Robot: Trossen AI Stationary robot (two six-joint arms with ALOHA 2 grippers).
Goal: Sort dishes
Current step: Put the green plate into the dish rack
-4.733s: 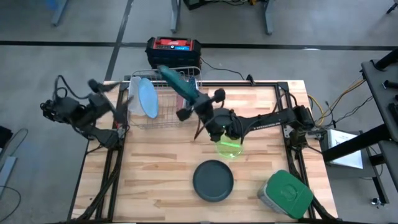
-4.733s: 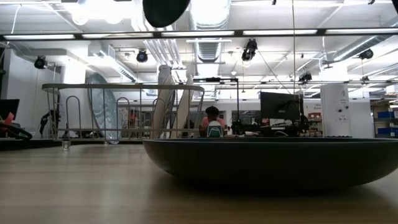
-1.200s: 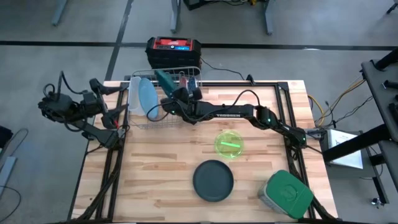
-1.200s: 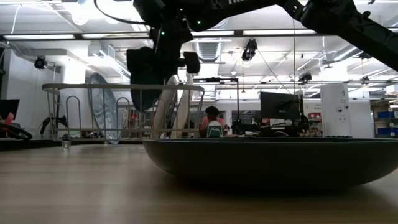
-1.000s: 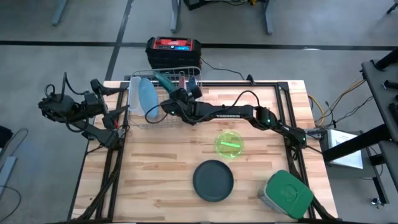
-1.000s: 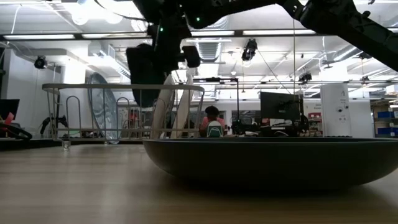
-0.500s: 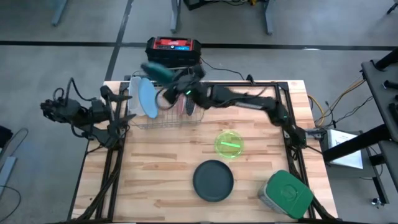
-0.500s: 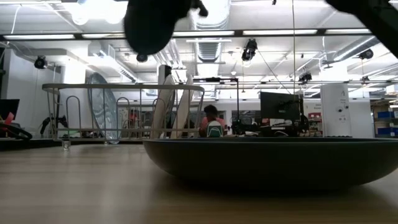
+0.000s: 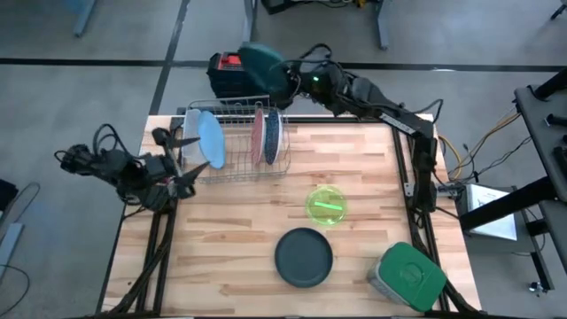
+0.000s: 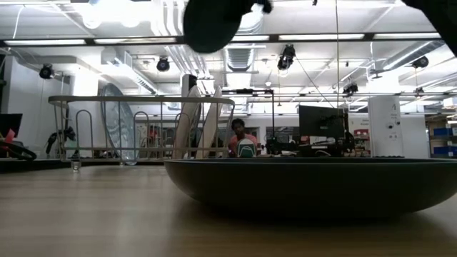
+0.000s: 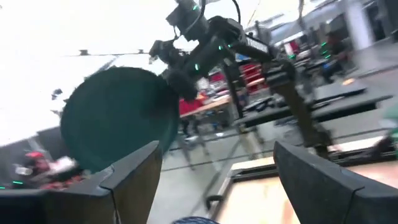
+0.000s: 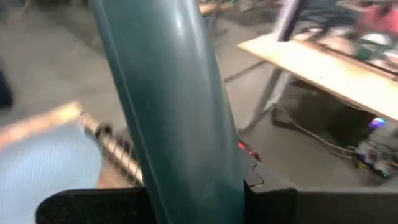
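My right gripper [image 9: 288, 78] is shut on a dark green dish [image 9: 263, 66], held high over the table's far edge, beyond the wire rack [image 9: 232, 142]. In the low view the dish [image 10: 212, 21] shows as a dark shape at the top. A light blue plate [image 9: 210, 140], a reddish plate [image 9: 259, 135] and a pale plate [image 9: 273, 135] stand on edge in the rack. On the table lie a lime green bowl [image 9: 326, 204] and a dark grey-teal plate [image 9: 304, 257]. My left gripper [image 9: 188, 155] stands open at the rack's left side, holding nothing. My right gripper pinches the dark green dish's rim [image 12: 186, 162] between its two fingers, one finger [image 12: 93, 205] on each face. The fingers come at it about level, from the table's right side. The dish stands on edge, lifted clear of the rack and the table.
A red and black box [image 9: 232, 73] sits on the floor beyond the far edge, under the held dish. A square container with a green lid [image 9: 407, 276] stands at the near right corner. Bare wood lies between the rack and the near left corner.
My right gripper has risen from the rack with the dark green dish and swung toward the far edge and the right; the dish is now clear of the rack. My left gripper has moved toward the rack and turned.
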